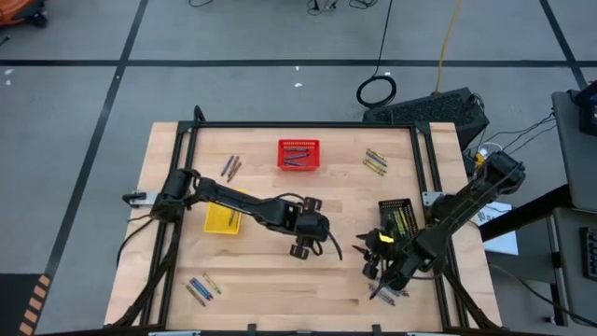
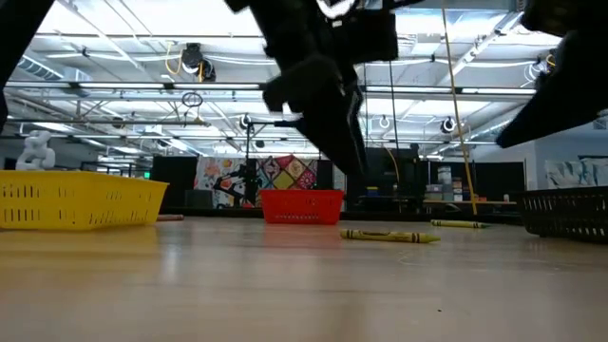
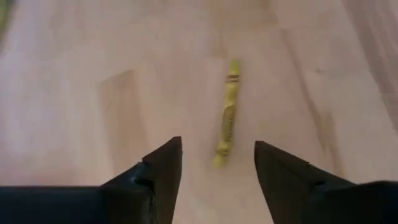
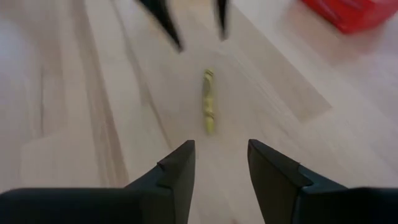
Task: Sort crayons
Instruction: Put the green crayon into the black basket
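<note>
Near the middle of the surface, the left end effector hangs with its fingers spread and nothing between them. Its wrist view shows a yellow-green crayon lying flat on the wood just ahead of the open fingers, free of them. The right end effector is close by on the right side, also parted and empty; its wrist view looks at the same crayon from the other end, with the left arm's fingertips beyond it. From the low view, the crayon lies on the wood under the left arm.

Other crayons lie in small groups: one near the far edge, one far right, one at the near left. A red basket sits at the far middle, a yellow basket on the left, a black basket on the right.
</note>
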